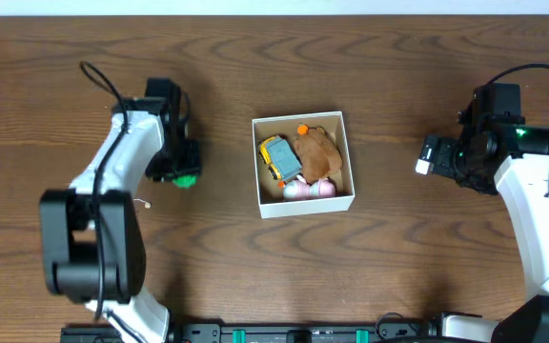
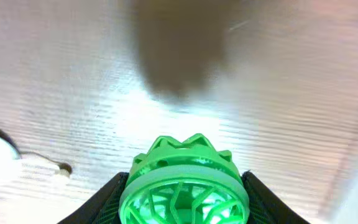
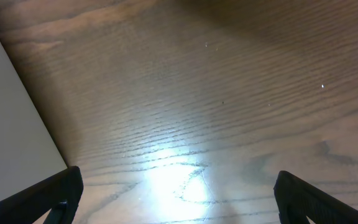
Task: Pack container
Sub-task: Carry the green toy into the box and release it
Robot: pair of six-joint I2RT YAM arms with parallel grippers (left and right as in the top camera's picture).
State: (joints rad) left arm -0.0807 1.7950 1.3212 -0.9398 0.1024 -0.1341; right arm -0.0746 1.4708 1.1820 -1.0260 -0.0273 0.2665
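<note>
The container (image 1: 347, 157), a square white-walled box with a brown inside, sits mid-table and holds a yellow and blue toy (image 1: 278, 157), a brown plush (image 1: 316, 151) and a pink toy (image 1: 309, 190). My left gripper (image 1: 185, 171) is left of the container and is shut on a green round latticed toy (image 2: 184, 186), whose edge shows in the overhead view (image 1: 188, 178). My right gripper (image 3: 176, 196) is open and empty over bare wood, right of the container. A white wall of the container (image 3: 11, 124) shows at the left of the right wrist view.
A small white rattle drum with a thin cord (image 2: 5, 155) lies on the wood left of the green toy; it also shows in the overhead view (image 1: 143, 202). The dark wooden table (image 1: 408, 267) extends all around.
</note>
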